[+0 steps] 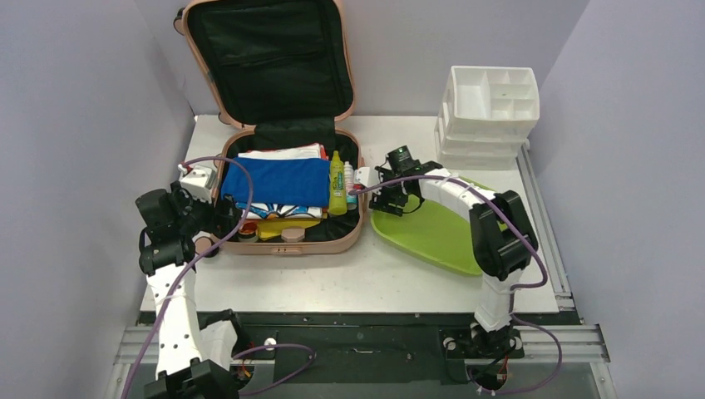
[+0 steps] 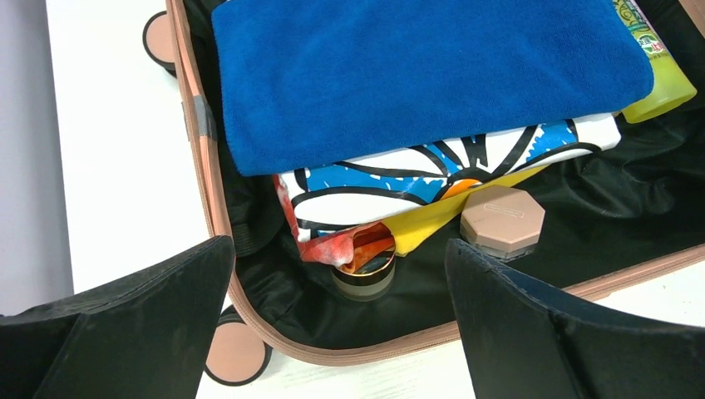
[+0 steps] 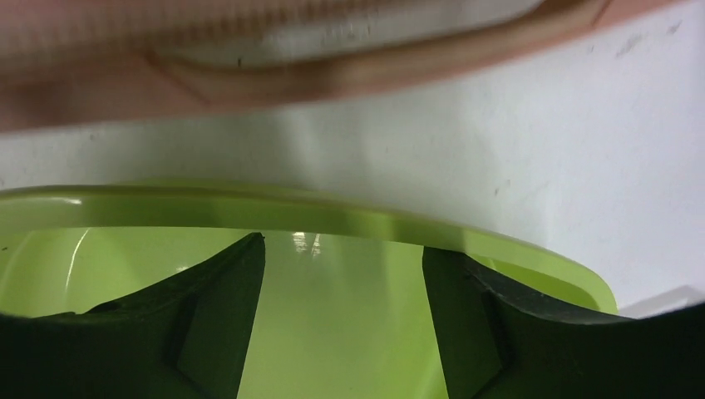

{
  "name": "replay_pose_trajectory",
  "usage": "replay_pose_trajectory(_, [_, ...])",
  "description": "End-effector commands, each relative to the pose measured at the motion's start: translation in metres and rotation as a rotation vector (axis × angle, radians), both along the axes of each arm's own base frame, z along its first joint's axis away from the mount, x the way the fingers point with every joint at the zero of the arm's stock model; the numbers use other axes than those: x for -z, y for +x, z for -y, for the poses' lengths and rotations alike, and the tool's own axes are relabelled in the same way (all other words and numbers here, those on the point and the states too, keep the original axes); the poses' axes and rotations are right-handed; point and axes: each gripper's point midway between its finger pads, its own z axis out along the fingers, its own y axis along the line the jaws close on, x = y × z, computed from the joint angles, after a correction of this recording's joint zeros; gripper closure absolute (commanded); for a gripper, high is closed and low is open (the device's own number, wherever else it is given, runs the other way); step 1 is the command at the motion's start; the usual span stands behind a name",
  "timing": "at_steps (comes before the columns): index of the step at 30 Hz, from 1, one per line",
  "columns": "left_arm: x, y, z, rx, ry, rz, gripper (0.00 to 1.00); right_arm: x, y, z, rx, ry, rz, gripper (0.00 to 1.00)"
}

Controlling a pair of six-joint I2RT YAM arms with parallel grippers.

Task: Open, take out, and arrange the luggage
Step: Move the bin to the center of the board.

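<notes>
The salmon-pink luggage [image 1: 309,247] lies open on the table, its black-lined lid [image 1: 266,50] standing up at the back. Inside it are a folded blue towel [image 2: 416,75] on a printed white cloth [image 2: 399,179], a yellow-green bottle [image 1: 337,184], an octagonal pink compact [image 2: 501,218] and a gold-rimmed round jar [image 2: 366,270]. My left gripper [image 2: 339,249] is open at the luggage's near-left corner, above the jar, holding nothing. My right gripper [image 3: 342,245] is open and empty, low over the left end of the lime-green tray [image 3: 349,214], just right of the luggage shell [image 3: 249,75].
A white compartmented organizer [image 1: 490,104] is stacked at the back right of the table. The green tray [image 1: 432,237] lies between it and the luggage. A pink-hubbed caster wheel [image 2: 235,353] sticks out at the luggage's near-left corner. Grey walls close in both sides.
</notes>
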Motion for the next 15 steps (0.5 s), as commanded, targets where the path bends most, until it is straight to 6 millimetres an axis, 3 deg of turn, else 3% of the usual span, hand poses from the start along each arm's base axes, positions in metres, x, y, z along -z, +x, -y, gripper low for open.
replay_pose_trajectory(1, [-0.008, 0.005, -0.002, 0.003, -0.017, 0.040, 0.04, -0.029, 0.024, -0.052, -0.063, 0.106, 0.103, 0.34])
replay_pose_trajectory(4, [-0.007, 0.006, -0.004, -0.003, -0.022, 0.036, 0.04, -0.036, 0.020, -0.075, -0.123, 0.129, 0.115, 0.33])
replay_pose_trajectory(8, [-0.008, 0.005, -0.004, -0.001, -0.024, 0.041, 0.04, -0.043, 0.009, -0.082, -0.195, 0.128, 0.111, 0.31])
replay_pose_trajectory(11, [-0.009, 0.005, -0.004, 0.003, -0.025, 0.046, 0.04, -0.046, -0.001, -0.066, -0.181, 0.079, 0.087, 0.30])
replay_pose_trajectory(12, [-0.010, 0.005, -0.003, 0.008, -0.027, 0.049, 0.04, -0.058, -0.002, -0.060, -0.166, 0.085, 0.105, 0.30])
replay_pose_trajectory(15, [-0.012, 0.004, 0.000, 0.021, -0.030, 0.058, 0.04, -0.068, -0.017, -0.027, -0.124, 0.079, 0.098, 0.30])
